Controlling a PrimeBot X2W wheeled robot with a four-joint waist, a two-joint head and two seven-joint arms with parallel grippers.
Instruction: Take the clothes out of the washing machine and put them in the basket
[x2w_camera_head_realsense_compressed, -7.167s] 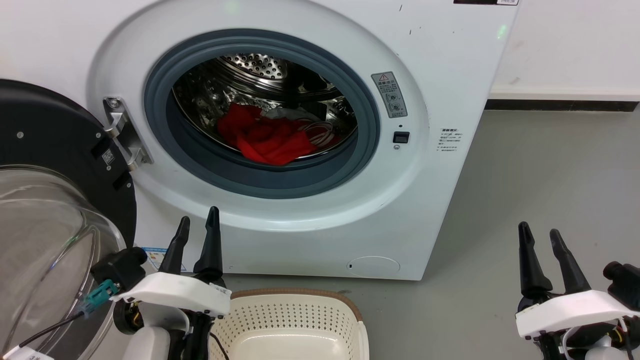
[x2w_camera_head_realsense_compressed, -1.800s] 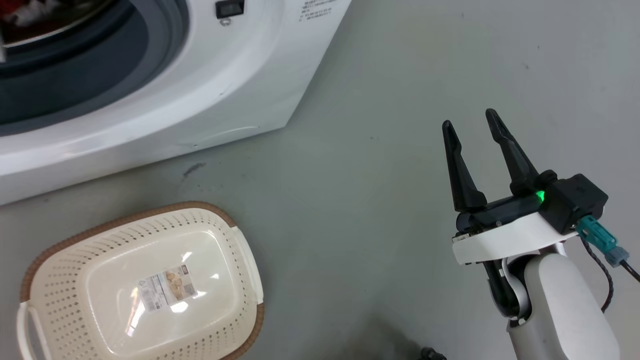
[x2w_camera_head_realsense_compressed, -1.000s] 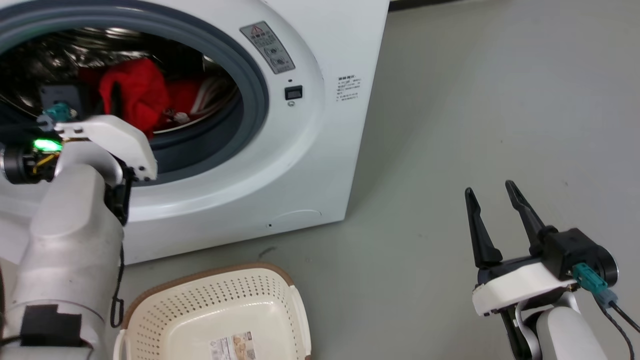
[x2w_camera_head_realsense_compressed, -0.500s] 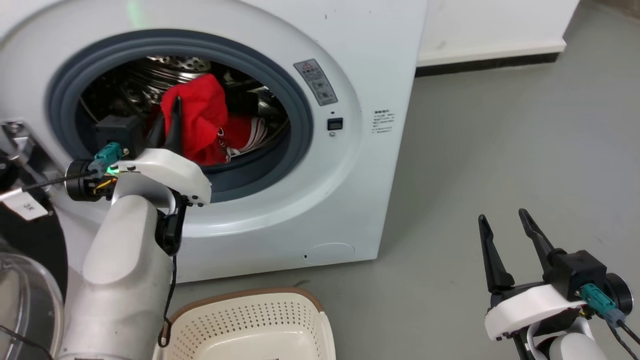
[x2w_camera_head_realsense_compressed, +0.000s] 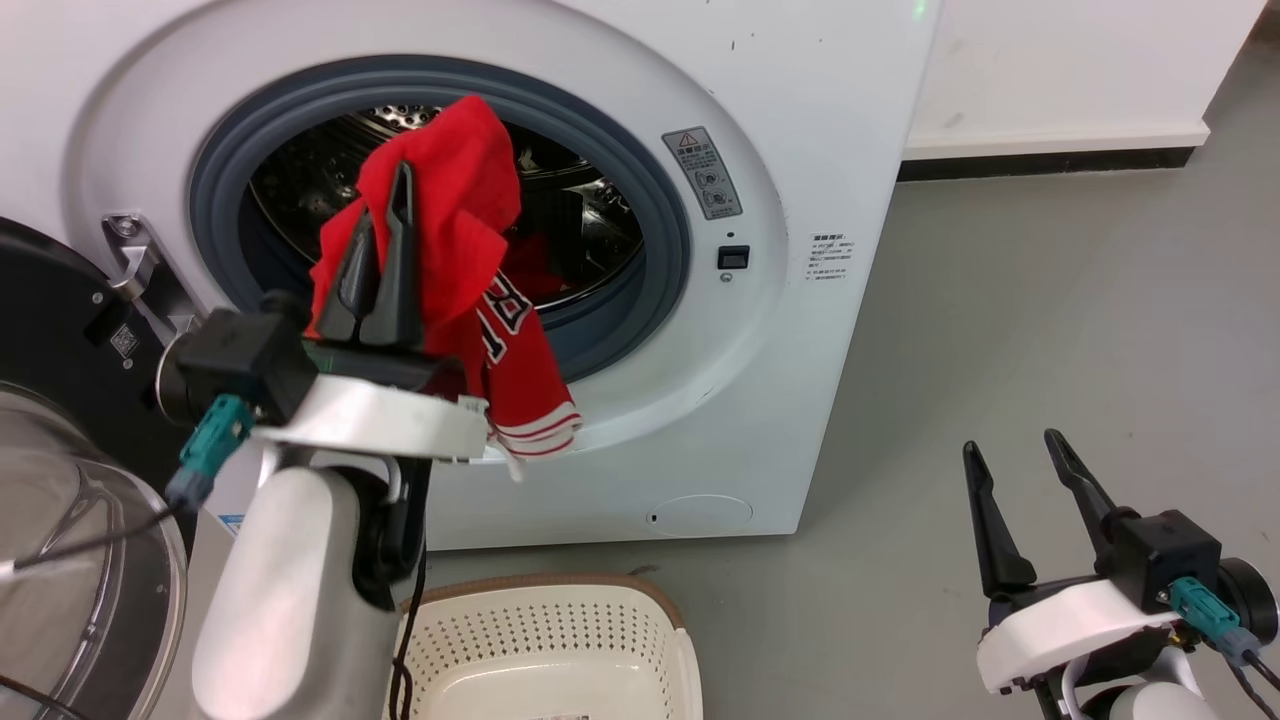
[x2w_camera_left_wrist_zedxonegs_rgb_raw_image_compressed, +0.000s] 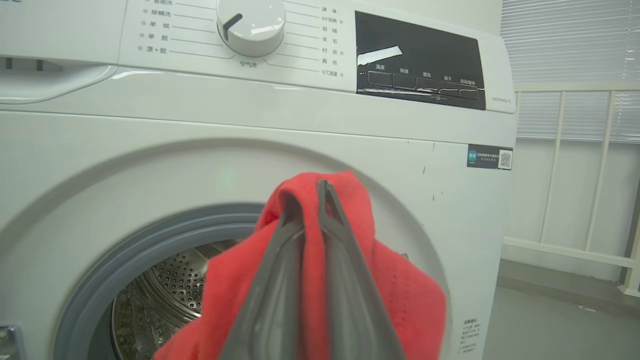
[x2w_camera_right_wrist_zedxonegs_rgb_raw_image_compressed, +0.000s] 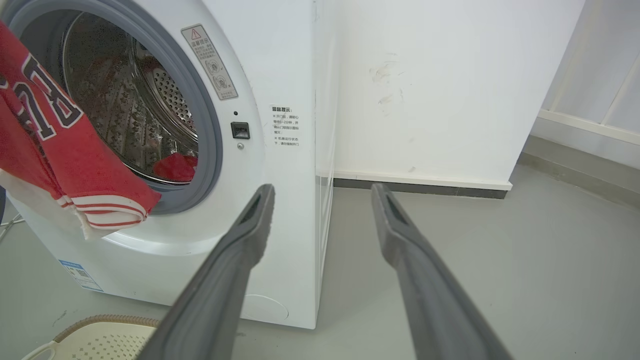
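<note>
One white front-loading washing machine (x2w_camera_head_realsense_compressed: 830, 150) takes up most of the head view. Its single black-rimmed glass door (x2w_camera_head_realsense_compressed: 60, 330) is swung open to the left on a metal hinge (x2w_camera_head_realsense_compressed: 135, 265). One grey gasket (x2w_camera_head_realsense_compressed: 660, 240) rings the perforated steel drum (x2w_camera_head_realsense_compressed: 330, 170). Grey floor (x2w_camera_head_realsense_compressed: 1000, 300) and a white wall (x2w_camera_head_realsense_compressed: 1050, 70) lie to the right.

One cream perforated basket (x2w_camera_head_realsense_compressed: 560, 620) with a brown rim stands on the floor in front of the machine. The pale left forearm hides its left edge.

There are two grippers. The left gripper (x2w_camera_head_realsense_compressed: 384, 195) is raised in front of the drum mouth, its jaws pressed together and pinching one red jersey (x2w_camera_head_realsense_compressed: 460, 200). The right gripper (x2w_camera_head_realsense_compressed: 1011, 441) hangs low over bare floor, well apart from the machine, jaws spread and empty.

The jersey drapes over the left fingers and blocks the middle part of the opening. It hangs out over the gasket's lower edge, with its hem in front of the white panel and clear of the basket. It is bright red, with large dark lettering outlined in white and a white-striped hem. A second, smaller patch of red fabric (x2w_camera_right_wrist_zedxonegs_rgb_raw_image_compressed: 175, 167) lies at the bottom of the drum.

One white dial (x2w_camera_left_wrist_zedxonegs_rgb_raw_image_compressed: 251, 22) and one black display panel (x2w_camera_left_wrist_zedxonegs_rgb_raw_image_compressed: 420, 62) sit along the machine's top.
</note>
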